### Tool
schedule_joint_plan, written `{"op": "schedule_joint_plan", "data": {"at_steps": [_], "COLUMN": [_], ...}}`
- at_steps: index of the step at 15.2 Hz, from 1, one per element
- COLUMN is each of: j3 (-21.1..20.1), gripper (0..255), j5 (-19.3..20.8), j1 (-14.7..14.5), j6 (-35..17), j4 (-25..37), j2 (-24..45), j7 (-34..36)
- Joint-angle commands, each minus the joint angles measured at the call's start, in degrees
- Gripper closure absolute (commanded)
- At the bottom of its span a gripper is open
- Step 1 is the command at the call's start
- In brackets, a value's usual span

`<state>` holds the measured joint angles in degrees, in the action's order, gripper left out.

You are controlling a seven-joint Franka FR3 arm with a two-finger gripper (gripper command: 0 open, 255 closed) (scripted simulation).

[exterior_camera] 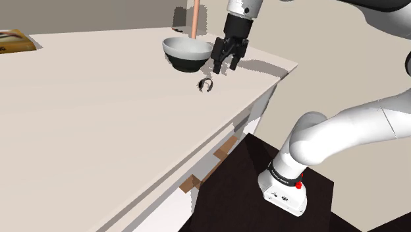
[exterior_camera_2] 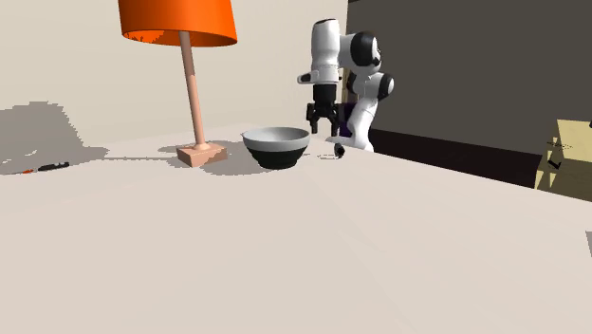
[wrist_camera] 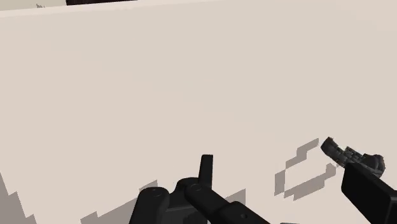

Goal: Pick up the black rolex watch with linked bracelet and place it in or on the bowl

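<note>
From here I see the gripper (exterior_camera: pixel 225 68) hanging over the counter (exterior_camera: pixel 99 118) with its jaws apart and nothing between them. The watch (exterior_camera: pixel 205 84) lies on the counter, its dark bracelet curled in a loop. In the shoulder view it sits just below the gripper and a little to that view's left, not gripped. Through the wrist camera the watch (wrist_camera: pixel 353 156) shows right by the tip of one finger (wrist_camera: pixel 369 191), well away from the other finger (wrist_camera: pixel 205 168), and I cannot tell from that view whether it touches.

The bowl (exterior_camera: pixel 188 54) stands near the watch but apart from it. It is dark outside and pale grey inside, and holds nothing I can make out. In the second exterior view the gripper (exterior_camera_2: pixel 325 126) hangs just to the right of the bowl (exterior_camera_2: pixel 276 147), with the watch (exterior_camera_2: pixel 334 154) a small dark shape on the counter below it. A lamp (exterior_camera_2: pixel 177 21) with an orange shade stands at that view's left of the bowl.
</note>
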<state>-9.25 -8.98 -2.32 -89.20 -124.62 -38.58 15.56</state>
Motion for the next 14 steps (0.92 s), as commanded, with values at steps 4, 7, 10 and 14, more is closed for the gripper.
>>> {"op": "schedule_joint_plan", "data": {"at_steps": [4,7,10,14], "j3": [-7.6,-8.9,-9.1,-9.3], "gripper": [0,0,0,0], "j5": [0.0,0.0,-0.2,-0.5], "j1": [-0.7,-0.9,-1.0,-1.2], "j6": [1.3,0.2,-2.0,-3.9], "j4": [7.2,6.8,4.0,1.7], "j2": [6.7,7.5,7.0,6.5], "j7": [8.1,9.3,9.1,9.0]}}
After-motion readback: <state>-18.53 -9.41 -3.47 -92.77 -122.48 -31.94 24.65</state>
